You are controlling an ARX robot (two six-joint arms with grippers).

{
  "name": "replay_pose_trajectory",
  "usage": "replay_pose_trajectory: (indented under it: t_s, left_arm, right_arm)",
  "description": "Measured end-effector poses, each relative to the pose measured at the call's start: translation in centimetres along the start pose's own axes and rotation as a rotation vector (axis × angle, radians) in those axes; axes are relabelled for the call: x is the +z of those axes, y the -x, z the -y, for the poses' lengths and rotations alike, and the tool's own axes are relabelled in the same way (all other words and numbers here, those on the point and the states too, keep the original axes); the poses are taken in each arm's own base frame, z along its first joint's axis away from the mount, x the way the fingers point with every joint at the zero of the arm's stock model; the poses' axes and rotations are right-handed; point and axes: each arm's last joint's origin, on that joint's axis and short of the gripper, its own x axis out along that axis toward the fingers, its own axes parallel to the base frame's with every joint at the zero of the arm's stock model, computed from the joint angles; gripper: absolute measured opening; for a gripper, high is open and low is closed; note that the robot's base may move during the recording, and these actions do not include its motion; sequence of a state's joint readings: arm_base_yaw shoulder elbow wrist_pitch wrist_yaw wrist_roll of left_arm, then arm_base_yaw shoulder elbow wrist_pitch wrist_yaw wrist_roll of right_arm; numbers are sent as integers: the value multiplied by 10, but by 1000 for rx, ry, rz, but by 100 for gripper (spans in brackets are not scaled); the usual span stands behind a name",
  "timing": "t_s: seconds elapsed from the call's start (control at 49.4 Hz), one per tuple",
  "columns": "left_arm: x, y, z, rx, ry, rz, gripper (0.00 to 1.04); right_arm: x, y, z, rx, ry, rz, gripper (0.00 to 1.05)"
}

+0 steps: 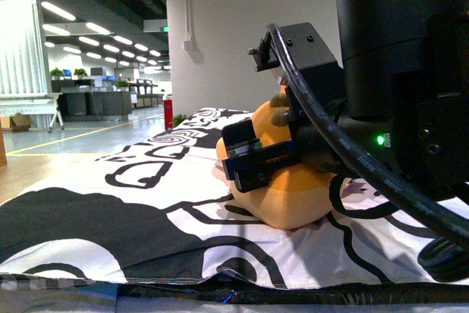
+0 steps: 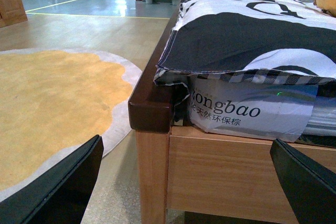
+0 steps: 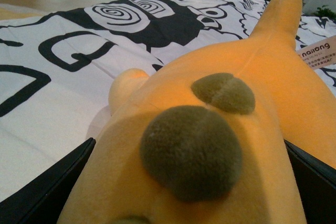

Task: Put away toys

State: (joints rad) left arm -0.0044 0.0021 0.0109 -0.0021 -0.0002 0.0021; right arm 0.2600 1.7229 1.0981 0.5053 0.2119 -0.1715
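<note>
Plush toy (image 1: 293, 199): orange-yellow, paler underside, lying on the black-and-white patterned bedspread (image 1: 132, 203), well in from the near edge. Two dull brown felt patches (image 3: 191, 150) on the upper surface; printed tag (image 3: 317, 56) at one side.

Right gripper (image 3: 189, 142): down over the toy, jaws spread wide, one dark finger (image 3: 42, 198) at each flank, toy filling the gap between. Toy resting on the cover. Contact of fingers with the fabric: cannot tell.

Left gripper (image 2: 186, 142): low beside the bed, off the mattress, jaws wide apart, nothing between them.

Facing it: corner of the wooden bed frame (image 2: 152, 106); plastic-wrapped mattress (image 2: 247, 111) with printed lettering, under the cover's overhang.

On the floor beside the bed: yellow rug (image 2: 47, 108) with pale grey border.
</note>
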Motion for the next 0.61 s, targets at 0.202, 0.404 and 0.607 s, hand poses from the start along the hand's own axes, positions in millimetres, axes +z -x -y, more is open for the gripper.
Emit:
replay_pose_trajectory:
  t_s: [0.202, 0.404, 0.607]
  left_arm:
    - [0, 0, 0, 0, 0, 0, 99]
    - [0, 0, 0, 0, 0, 0, 99]
    - [0, 0, 0, 0, 0, 0, 99]
  right_arm:
    - [-1, 3, 7, 26, -47, -13, 62]
    - [7, 11, 15, 58, -115, -16, 39]
    - [24, 25, 24, 97, -186, 2, 18]
